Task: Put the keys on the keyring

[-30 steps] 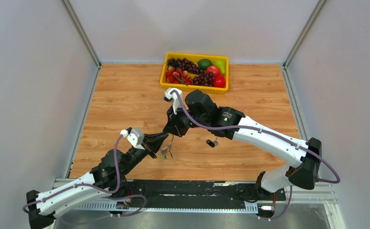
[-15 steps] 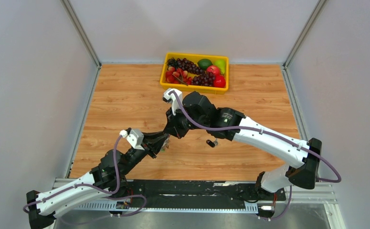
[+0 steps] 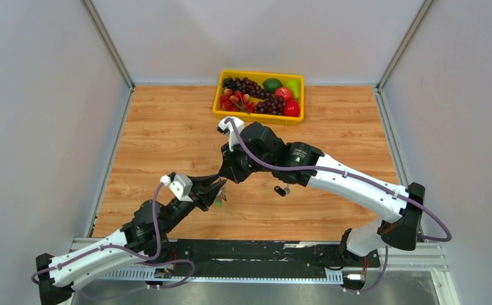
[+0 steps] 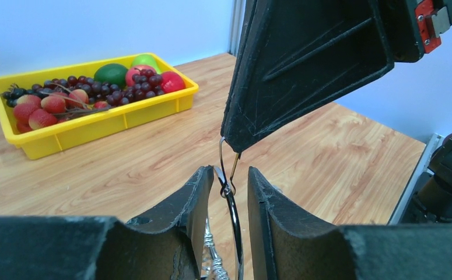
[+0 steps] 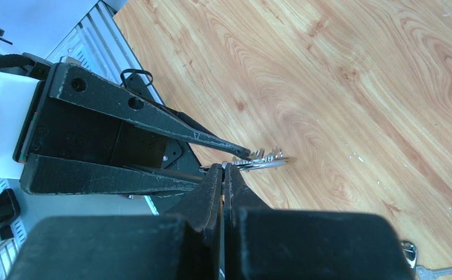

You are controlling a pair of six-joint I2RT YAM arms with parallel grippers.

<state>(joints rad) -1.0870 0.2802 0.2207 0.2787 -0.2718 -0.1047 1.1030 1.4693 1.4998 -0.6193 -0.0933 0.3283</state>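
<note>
My right gripper is shut on the thin wire top of a dark keyring, which hangs below its fingertips. Silver key blades hang from the ring, and a bit of green shows under it in the top view. My left gripper is open, with one finger on each side of the ring; the left finger touches it. A loose key with a black head lies on the table right of the grippers, and also shows in the right wrist view.
A yellow tray of plastic fruit stands at the back middle of the wooden table. Grey walls close in both sides. The arms' black base rail runs along the near edge.
My left gripper has opened and its fingers now straddle the hanging ring. The hanging keys have drawn in under the left fingers. The right gripper shifted slightly left.
</note>
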